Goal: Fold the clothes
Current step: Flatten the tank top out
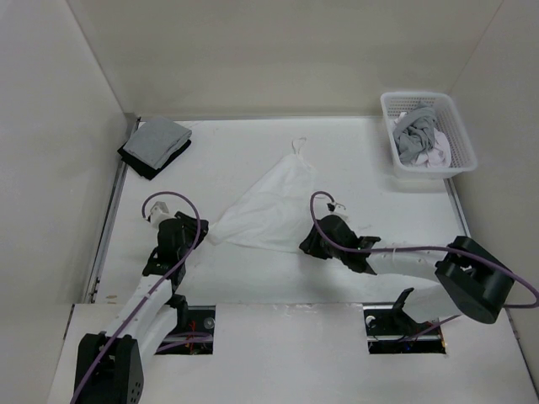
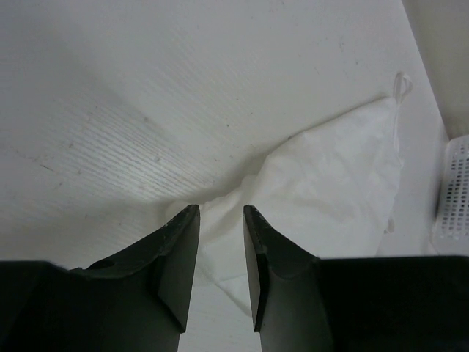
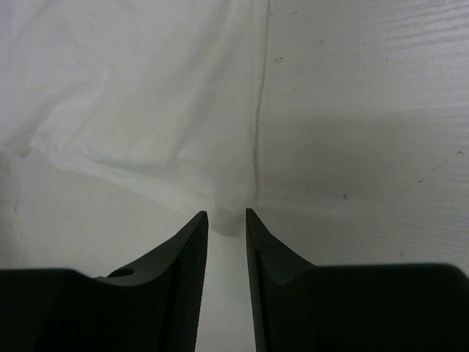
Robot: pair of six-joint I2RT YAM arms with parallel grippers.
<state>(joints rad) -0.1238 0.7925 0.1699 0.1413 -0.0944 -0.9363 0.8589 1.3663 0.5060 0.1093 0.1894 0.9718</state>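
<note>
The clothes [image 1: 271,202] lie in a wrinkly triangle on the table [image 1: 379,223]. They look thin, light and floppy, so pinching the near corners seems best. The left gripper [image 2: 221,211] and right gripper [image 3: 226,214] each sit at a corner, jaws narrowly apart, apparently clamping nothing.

Thin wrinkly matt white cloth garment [image 1: 269,209], white plastic mesh basket [image 1: 418,174], grained matt table [image 2: 146,110]

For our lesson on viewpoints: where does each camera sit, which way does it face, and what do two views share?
Top external: above and behind the bases, looking down on the table; left arm and right arm show.
Left wrist: on the left arm, facing the white garment past the left fingers.
Right wrist: on the right arm, facing the garment's corner past the right fingers.
Shared: both wrist views show the garment.
</note>
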